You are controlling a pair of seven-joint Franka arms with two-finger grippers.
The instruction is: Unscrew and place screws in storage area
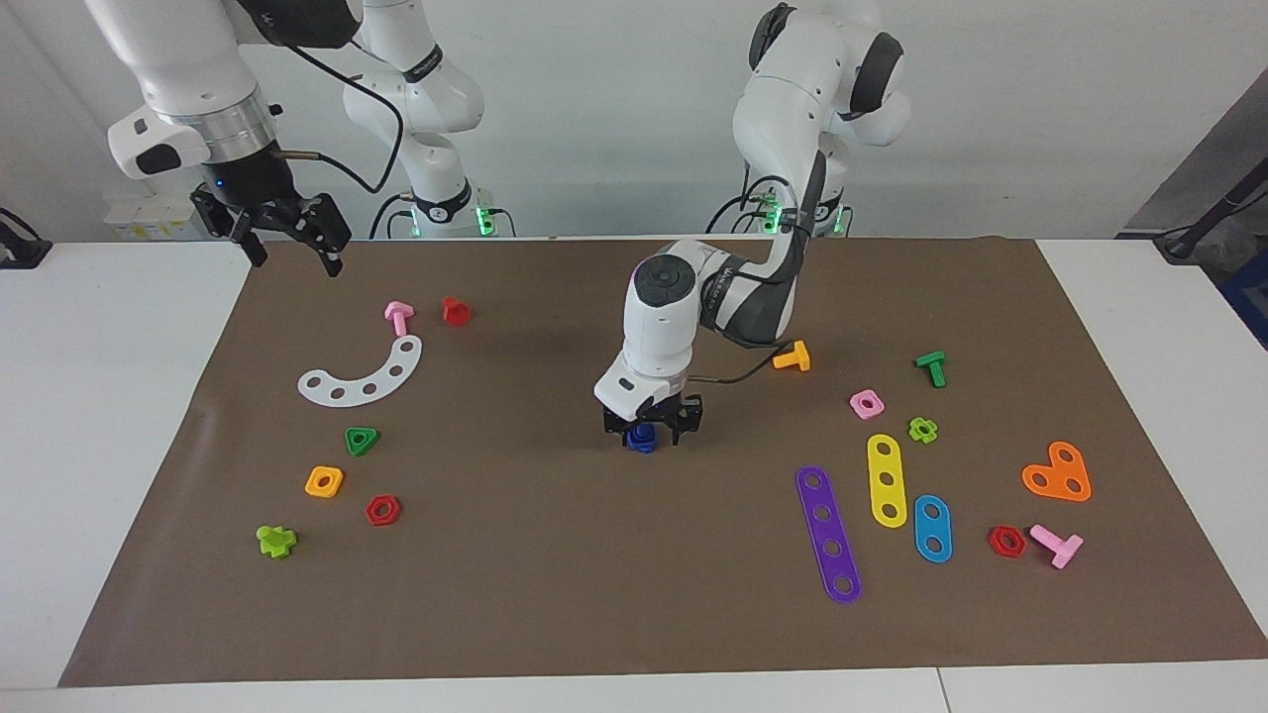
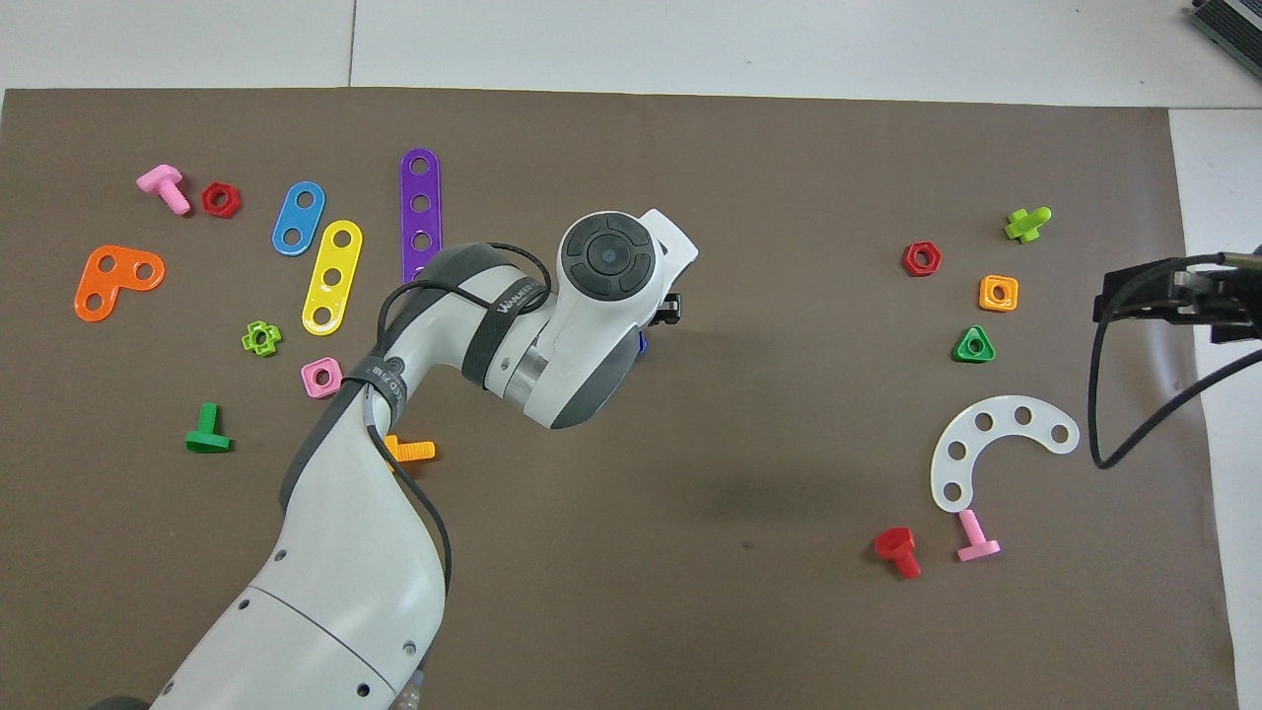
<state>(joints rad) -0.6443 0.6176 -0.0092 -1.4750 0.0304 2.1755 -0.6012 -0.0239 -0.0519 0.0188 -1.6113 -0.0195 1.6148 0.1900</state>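
Mid-mat around the left gripper (image 1: 649, 428) and its dark-blue bolt (image 1: 643, 439) is bare brown paper mat (image 1: 555, 555). Nearest clutter: orange bolt (image 1: 792, 356), purple strip (image 1: 828, 535), well apart.

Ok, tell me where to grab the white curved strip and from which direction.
Take the white curved strip across its narrow band near one end, coming straight down. It lies flat on the mat, so only its thin edges offer a pinch. This is a judgement.
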